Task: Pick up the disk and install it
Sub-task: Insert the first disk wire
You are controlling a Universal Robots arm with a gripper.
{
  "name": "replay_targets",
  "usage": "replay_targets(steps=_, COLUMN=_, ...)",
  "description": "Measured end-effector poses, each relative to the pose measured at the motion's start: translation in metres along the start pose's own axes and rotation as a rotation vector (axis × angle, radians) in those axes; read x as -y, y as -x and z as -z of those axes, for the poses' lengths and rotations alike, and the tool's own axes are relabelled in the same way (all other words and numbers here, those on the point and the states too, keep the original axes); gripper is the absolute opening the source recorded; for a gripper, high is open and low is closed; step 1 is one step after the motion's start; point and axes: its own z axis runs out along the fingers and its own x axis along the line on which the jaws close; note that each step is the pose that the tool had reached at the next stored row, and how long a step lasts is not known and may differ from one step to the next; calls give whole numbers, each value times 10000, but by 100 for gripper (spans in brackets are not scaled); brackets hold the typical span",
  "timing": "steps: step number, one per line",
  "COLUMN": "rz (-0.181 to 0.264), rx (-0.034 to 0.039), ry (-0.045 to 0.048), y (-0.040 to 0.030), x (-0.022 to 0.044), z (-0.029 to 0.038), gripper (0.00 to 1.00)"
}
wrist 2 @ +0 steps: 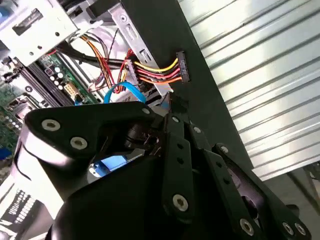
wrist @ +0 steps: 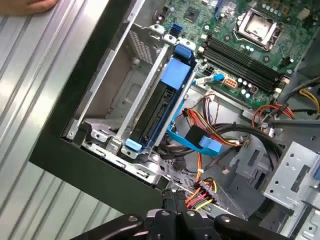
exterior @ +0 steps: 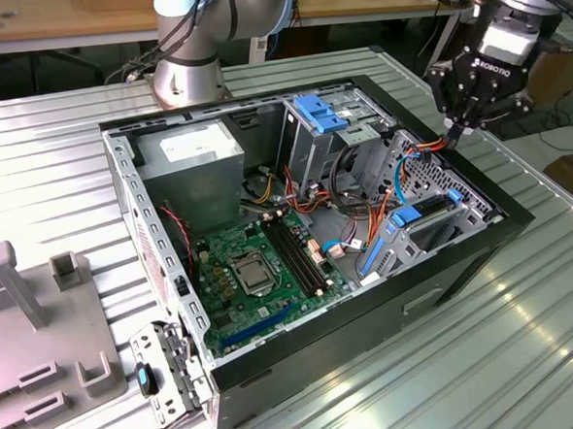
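The disk, a dark drive in a bright blue carrier, stands on edge in a metal bay by the case's wall; in the exterior view the disk lies low at the case's right end. My gripper hangs over the case's right rim, apart from the disk. Its fingers are shut to a point with nothing visibly between them in both wrist views, gripper and gripper. A black power connector on yellow, red and orange wires hangs loose just beside the fingertips.
The open computer case lies on a ribbed metal table. Inside are a silver power supply, a green motherboard, a blue-tabbed drive cage and a loose blue cable. Grey fixtures stand at the exterior view's left. A person's hand rests on the table.
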Motion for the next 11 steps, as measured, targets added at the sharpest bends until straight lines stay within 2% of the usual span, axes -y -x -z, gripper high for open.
replay_targets(steps=1, rz=192, rx=-429, ry=239, y=114, x=66, z=3, gripper=11)
replay_targets(steps=2, rz=346, rx=-555, ry=305, y=189, x=109, z=5, gripper=11)
replay_targets(steps=3, rz=1091, rx=-573, ry=269, y=201, x=117, z=5, gripper=11)
replay_targets(steps=11, rz=2534, rx=-570, ry=177, y=206, x=120, z=4, gripper=11)
